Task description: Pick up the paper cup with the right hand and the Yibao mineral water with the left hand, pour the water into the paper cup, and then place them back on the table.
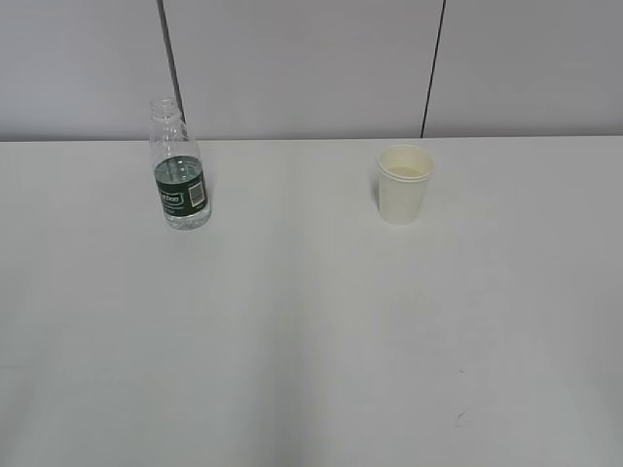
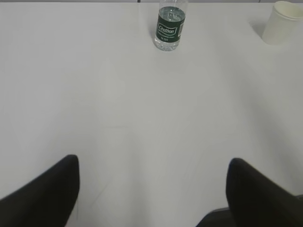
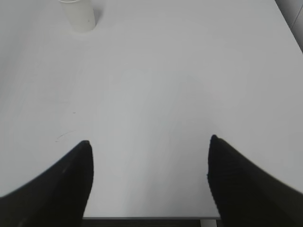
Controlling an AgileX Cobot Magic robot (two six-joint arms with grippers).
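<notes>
Nearest the cameras, the left end effector [image 2: 152,189] and the right end effector [image 3: 149,175] both hung spread wide and empty over the bare white desk [image 1: 311,341]. Farther off, the Yibao mineral water [image 1: 179,167] stood upright, uncapped, at the far left, well apart from the paper cup [image 1: 404,183] at the far right. No grasp looked begun; next, each arm apparently needed to reach forward and straddle its own object.
</notes>
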